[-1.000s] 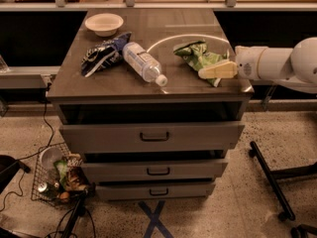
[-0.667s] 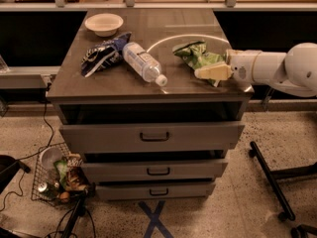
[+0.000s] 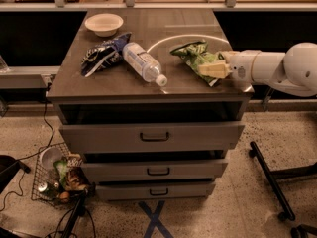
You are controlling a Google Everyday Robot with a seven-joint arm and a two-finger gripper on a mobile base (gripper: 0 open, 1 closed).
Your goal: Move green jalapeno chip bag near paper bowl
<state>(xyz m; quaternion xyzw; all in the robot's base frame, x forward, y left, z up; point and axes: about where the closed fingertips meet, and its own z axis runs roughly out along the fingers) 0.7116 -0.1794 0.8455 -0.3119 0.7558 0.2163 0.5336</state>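
Observation:
The green jalapeno chip bag point(image 3: 192, 55) lies crumpled on the right part of the cabinet top. My gripper point(image 3: 210, 70) reaches in from the right on a white arm and sits at the bag's near right edge, overlapping it. The paper bowl point(image 3: 104, 24) stands at the far left corner of the top, well apart from the bag.
A dark blue-and-white chip bag point(image 3: 103, 56) and a clear water bottle point(image 3: 143, 63) lie between the bowl and the green bag. The drawer cabinet point(image 3: 153, 135) has three shut drawers. A wire basket point(image 3: 57, 178) with litter sits on the floor at left. A black wheeled base point(image 3: 277, 180) stands at right.
My gripper and arm have moved a little to the left, further onto the green bag's near right edge. The bag has shifted slightly left; the bowl and bottle have not moved.

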